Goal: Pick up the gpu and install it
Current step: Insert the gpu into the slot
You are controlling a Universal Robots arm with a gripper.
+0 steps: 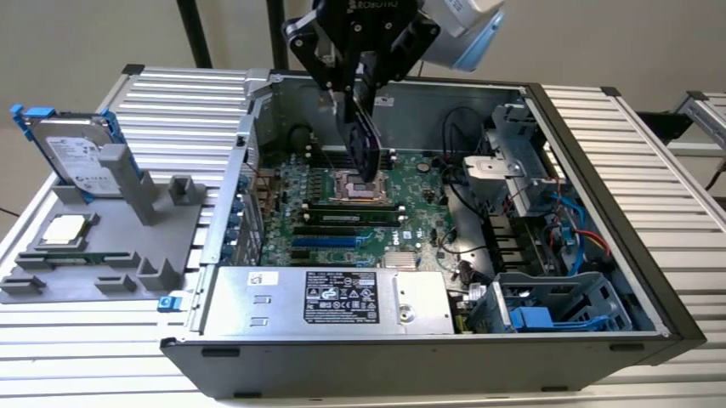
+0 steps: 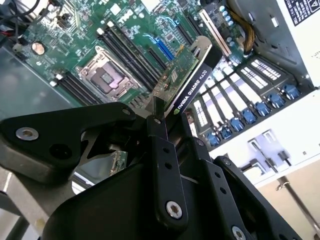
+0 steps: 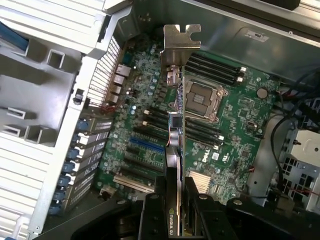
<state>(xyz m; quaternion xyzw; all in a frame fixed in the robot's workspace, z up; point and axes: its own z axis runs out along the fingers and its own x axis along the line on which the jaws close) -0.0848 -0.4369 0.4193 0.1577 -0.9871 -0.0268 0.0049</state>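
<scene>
Gripper (image 1: pixel 359 95) clamped on gpu (image 1: pixel 365 144); in the exterior view card hangs at six o'clock, long axis downward, over motherboard (image 1: pixel 286 212)

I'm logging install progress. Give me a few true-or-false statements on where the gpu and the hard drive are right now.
1. The gripper is shut on the gpu. True.
2. The gpu is seated in a slot. False: it is held above the motherboard, near the processor socket.
3. The hard drive lies inside the case. False: it stands on the grey fixture outside, at the exterior view's left.
4. The case is open, its motherboard exposed. True.
</scene>
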